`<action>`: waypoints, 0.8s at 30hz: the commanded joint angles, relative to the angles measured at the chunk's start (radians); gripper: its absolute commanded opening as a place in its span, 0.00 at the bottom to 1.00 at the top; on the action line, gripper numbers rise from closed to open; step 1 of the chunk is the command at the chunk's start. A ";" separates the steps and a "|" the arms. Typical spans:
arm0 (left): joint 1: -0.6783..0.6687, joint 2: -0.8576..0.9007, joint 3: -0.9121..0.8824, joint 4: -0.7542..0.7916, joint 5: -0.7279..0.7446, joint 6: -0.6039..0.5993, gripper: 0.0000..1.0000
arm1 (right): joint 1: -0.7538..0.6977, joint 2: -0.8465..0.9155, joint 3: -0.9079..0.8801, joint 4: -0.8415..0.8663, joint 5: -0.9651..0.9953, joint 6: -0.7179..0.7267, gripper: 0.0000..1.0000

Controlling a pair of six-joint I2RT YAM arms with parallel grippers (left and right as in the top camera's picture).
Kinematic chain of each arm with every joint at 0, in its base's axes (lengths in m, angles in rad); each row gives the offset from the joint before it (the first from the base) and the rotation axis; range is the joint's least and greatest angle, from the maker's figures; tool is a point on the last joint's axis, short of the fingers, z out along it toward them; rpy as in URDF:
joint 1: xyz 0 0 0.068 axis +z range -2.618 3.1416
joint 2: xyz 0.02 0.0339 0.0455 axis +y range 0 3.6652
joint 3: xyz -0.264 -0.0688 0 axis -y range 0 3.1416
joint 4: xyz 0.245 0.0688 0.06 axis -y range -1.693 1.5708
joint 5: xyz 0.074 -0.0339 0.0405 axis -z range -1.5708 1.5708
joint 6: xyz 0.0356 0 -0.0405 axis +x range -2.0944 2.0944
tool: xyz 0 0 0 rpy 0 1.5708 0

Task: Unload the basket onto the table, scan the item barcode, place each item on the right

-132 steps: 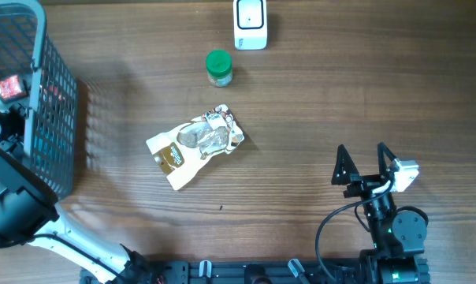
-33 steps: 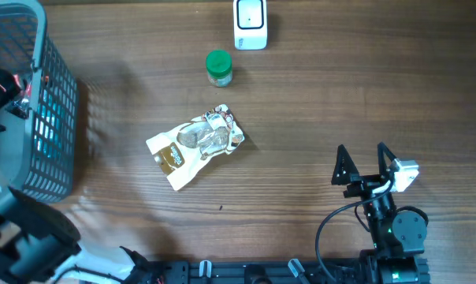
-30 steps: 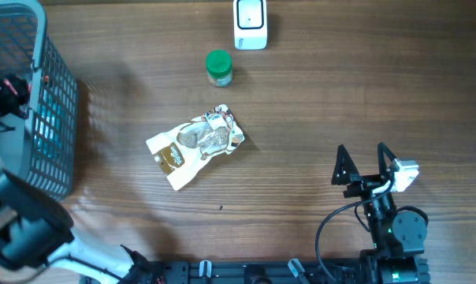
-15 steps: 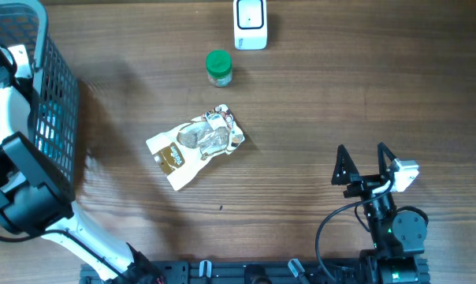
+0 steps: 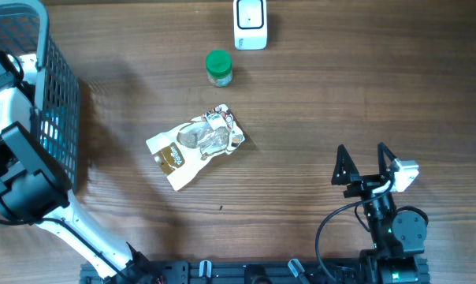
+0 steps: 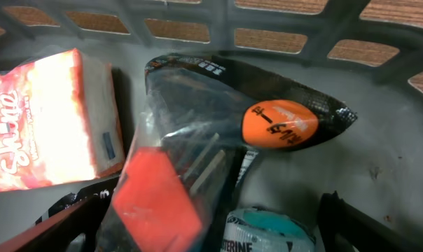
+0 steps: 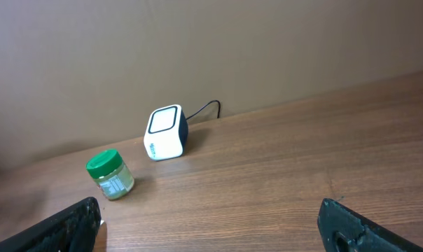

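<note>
The brown wooden table [image 5: 317,102] carries a grey-blue wire mesh basket [image 5: 57,102] at its 10 o'clock corner, and the left arm reaches down into it. This makes it far the nearer arm to the goods inside. In the left wrist view a black crinkled foil packet with an orange oval label [image 6: 218,98] lies on the basket floor at 12 o'clock from the left gripper [image 6: 215,220], just ahead of it. Its long axis runs roughly from 10 to 4 o'clock, across the line of approach. This looks the likeliest item to scan, though a pink-and-white tissue pack [image 6: 43,126] lies beside it at 9 o'clock. The left gripper's jaws stand wide apart and clasp nothing that I can see. The right gripper [image 5: 362,158] rests at the table's 4 o'clock, spread wide and empty, well apart from the small white cube scanner [image 5: 250,22] at 12 o'clock.
</note>
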 commanded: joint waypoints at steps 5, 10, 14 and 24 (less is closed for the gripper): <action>-0.009 0.061 -0.019 -0.004 0.022 0.023 0.59 | 0.003 -0.008 -0.001 0.002 0.013 -0.016 1.00; -0.009 0.060 -0.016 0.013 -0.009 -0.001 0.57 | 0.003 -0.008 -0.001 0.002 0.013 -0.017 1.00; -0.009 0.046 0.032 -0.001 -0.106 -0.038 0.54 | 0.003 -0.008 -0.001 0.002 0.013 -0.017 1.00; 0.021 -0.111 0.130 -0.101 -0.142 -0.053 0.53 | 0.003 -0.008 -0.001 0.002 0.013 -0.017 1.00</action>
